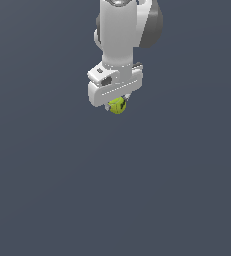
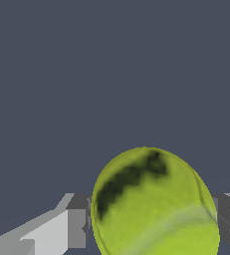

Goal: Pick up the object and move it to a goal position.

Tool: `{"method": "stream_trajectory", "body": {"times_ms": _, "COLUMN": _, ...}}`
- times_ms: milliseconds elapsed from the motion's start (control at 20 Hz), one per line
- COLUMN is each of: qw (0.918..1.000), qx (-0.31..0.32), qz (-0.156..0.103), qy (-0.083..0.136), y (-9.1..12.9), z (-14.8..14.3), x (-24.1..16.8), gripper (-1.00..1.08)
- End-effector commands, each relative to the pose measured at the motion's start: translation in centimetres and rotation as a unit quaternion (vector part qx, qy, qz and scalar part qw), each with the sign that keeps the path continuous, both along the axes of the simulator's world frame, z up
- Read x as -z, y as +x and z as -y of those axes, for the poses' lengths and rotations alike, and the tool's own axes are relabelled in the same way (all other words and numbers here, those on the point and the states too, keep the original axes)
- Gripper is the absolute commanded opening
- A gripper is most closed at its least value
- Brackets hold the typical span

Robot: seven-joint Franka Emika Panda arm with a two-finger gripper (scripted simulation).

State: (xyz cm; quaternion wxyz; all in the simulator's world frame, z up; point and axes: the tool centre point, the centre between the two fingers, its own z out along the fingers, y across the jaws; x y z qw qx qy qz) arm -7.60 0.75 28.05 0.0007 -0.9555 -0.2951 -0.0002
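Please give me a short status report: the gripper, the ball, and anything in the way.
Gripper shut on the ball, fingers at both its sides. Ball yellow-green with dark markings. Only plain dark ground around it, no obstacle in view.

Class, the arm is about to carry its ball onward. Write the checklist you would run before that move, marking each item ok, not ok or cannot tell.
1. Ball sits between the jaws of the gripper: ok.
2. Fingers flank the ball on both sides in the wrist view: ok.
3. Ball lifted clear of the floor: cannot tell.
4. Grip firm enough to hold: cannot tell.
5. Goal position visible: not ok, no marker shows.
6. Other things near the gripper: ok, none visible.
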Motion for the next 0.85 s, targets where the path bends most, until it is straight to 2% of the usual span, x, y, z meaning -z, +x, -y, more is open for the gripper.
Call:
{"method": "stream_trajectory", "body": {"times_ms": 0, "qw": 1.0000, "qx": 0.000, "qz": 0.000, "qy": 0.000, "y": -0.4, "z": 0.5, "x": -2.3, "gripper": -1.00}}
{"method": "stream_trajectory", "body": {"times_ms": 400, "qw": 1.0000, "qx": 0.000, "qz": 0.000, "qy": 0.000, "y": -1.1, "z": 1.6, "x": -7.2, "gripper": -1.00}}
{"method": "stream_trajectory", "body": {"times_ms": 800, "qw": 1.0000, "qx": 0.000, "qz": 0.000, "qy": -0.001, "y": -1.1, "z": 2.0, "x": -8.7, "gripper": -1.00}}
